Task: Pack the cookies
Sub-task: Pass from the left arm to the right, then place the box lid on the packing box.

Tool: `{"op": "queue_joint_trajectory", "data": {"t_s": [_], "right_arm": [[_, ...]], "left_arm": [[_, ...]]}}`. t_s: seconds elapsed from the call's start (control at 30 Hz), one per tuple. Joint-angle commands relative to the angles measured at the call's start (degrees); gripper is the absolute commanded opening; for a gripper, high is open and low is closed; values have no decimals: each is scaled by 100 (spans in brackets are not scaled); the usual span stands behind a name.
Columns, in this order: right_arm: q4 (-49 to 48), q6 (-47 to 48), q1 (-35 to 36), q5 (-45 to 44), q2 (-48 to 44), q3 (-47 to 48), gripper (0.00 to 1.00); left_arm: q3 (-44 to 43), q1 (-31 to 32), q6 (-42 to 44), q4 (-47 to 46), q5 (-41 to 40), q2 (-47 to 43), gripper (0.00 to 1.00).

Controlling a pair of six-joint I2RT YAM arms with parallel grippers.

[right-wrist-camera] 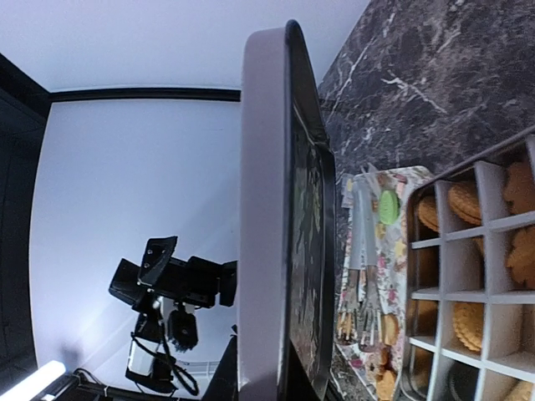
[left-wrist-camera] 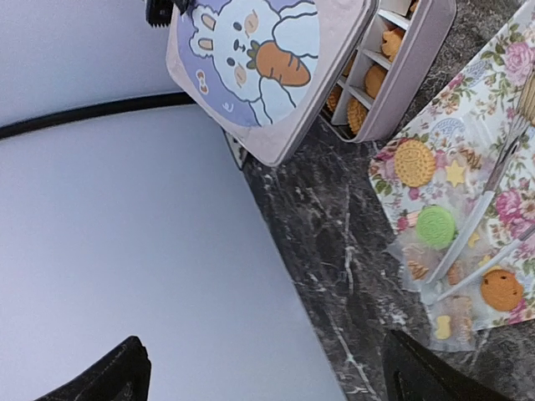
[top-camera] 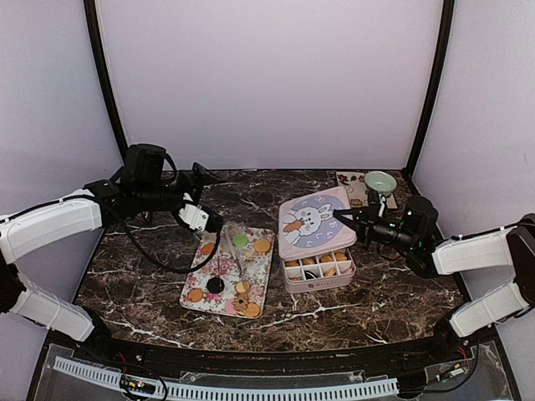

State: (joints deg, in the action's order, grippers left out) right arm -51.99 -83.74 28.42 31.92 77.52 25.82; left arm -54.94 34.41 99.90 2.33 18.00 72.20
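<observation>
Over the pink divided tin (top-camera: 322, 282), right fingers (top-camera: 351, 217) clamped on the rabbit-print pink lid (top-camera: 311, 219) by its edge, left fingers (left-wrist-camera: 117, 376) apart, I fear it slipping onto the tan cookies (right-wrist-camera: 464, 200).

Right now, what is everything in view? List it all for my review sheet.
cookies: several loose, orange, green, dark; on tray; more golden ones in box
trays: two, patterned; floral one left-centre of table, other at back right under cup
tongs: one, metal; on tray
box: one, pink, divided; right of tray
lid: one, pink with bunny; tilted over box
cup: one, green; far right
table: one, dark marble
left hand: open, above table by tray
right hand: shut on lid
</observation>
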Motion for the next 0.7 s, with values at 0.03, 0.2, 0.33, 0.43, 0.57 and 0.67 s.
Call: {"op": "queue_joint_trajectory", "data": {"t_s": [0.03,0.2,0.33,0.43,0.57,0.67], "right_arm": [[385,567,-320,165,-464,-576,5],[166,561,-362,124,-340,-875,6],[-29,543,-359,141,-163,-959,9],[-60,588,-364,105,-60,-982,26],[374,859,-372,55,-57,-970,49],[1310,1432,-394,-73,-344,-837,60]], "left_arm": [[-1386,44,-1770,2833,-375,859,99],[-2177,49,-2259,3586,-468,1569,98],[-2334,353,-2367,3688,-678,1882,97],[-2539,535,-2550,3806,-818,2168,97],[-3131,744,-2899,4143,-935,2702,96],[-3635,829,-3194,4453,-881,3104,93]]}}
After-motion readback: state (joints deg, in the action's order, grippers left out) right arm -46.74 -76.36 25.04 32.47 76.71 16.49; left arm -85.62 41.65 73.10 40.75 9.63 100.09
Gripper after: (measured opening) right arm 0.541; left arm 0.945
